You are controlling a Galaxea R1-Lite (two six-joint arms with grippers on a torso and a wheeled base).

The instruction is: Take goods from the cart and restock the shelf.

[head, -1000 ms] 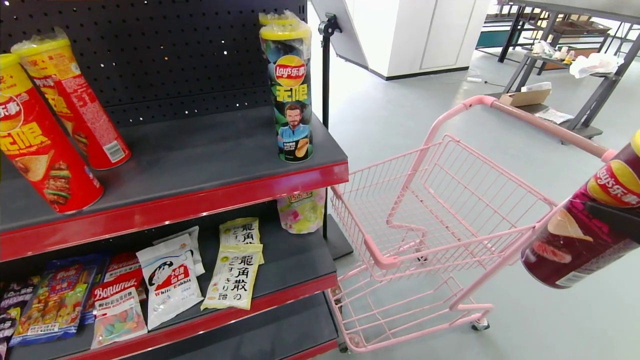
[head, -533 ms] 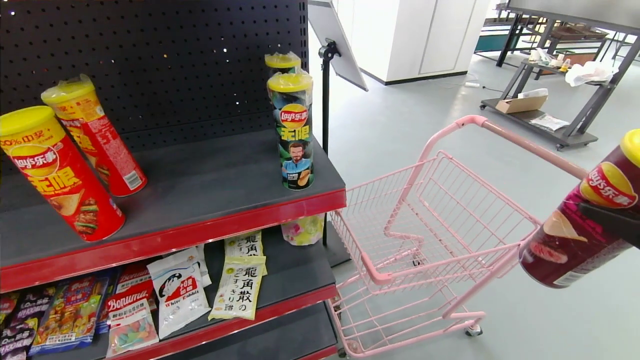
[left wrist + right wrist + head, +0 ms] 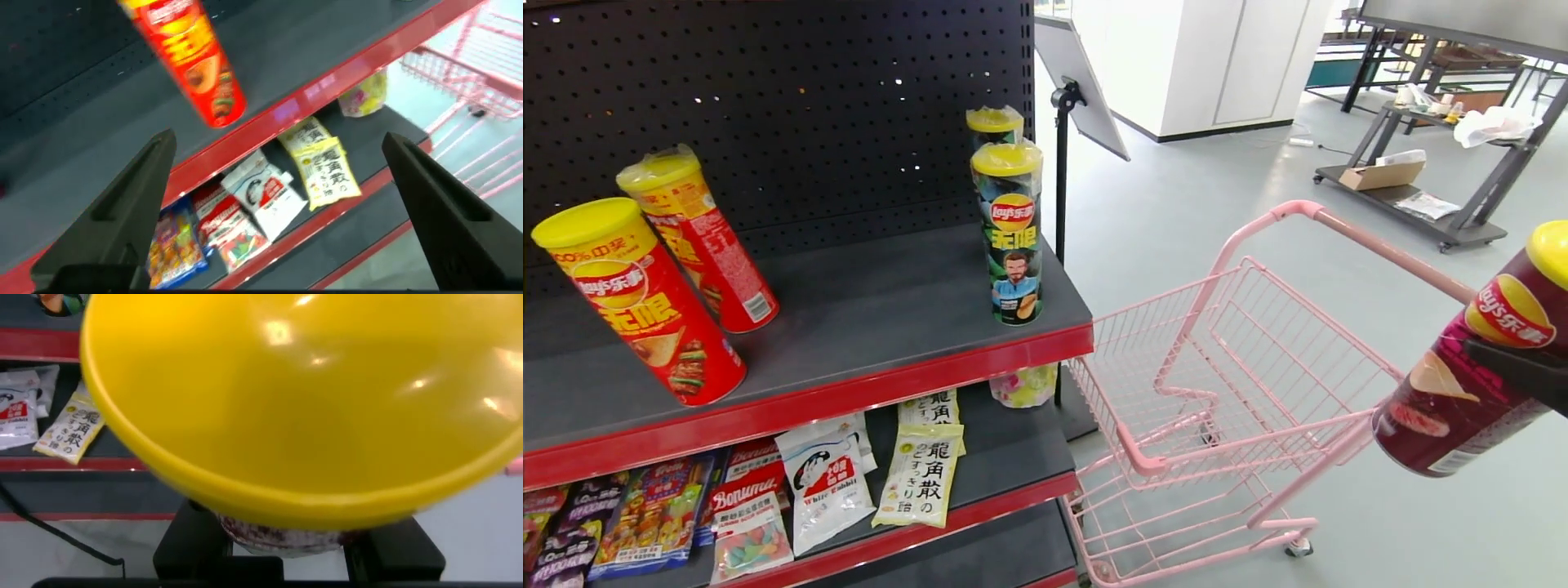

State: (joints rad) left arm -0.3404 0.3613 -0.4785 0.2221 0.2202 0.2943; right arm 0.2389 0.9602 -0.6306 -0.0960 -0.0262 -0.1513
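Restocking looks partly done. Two red cans (image 3: pixel 645 302) at left and two dark green cans (image 3: pixel 1013 237) at centre stand on the shelf's (image 3: pixel 866 302) upper tier, with snack bags (image 3: pixel 825 482) on the tier below. The pink cart (image 3: pixel 1388 253), lower right, holds nothing visible. At the right edge the right gripper (image 3: pixel 1503 367) has its jaws clamped on a maroon can (image 3: pixel 1445 408), well apart from the shelf and not yet placed. The left gripper's (image 3: pixel 278 139) jaws stand wide apart with nothing between them.

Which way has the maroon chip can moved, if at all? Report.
Yes: the maroon chip can has moved sideways at about the same height, while the camera shifted too.
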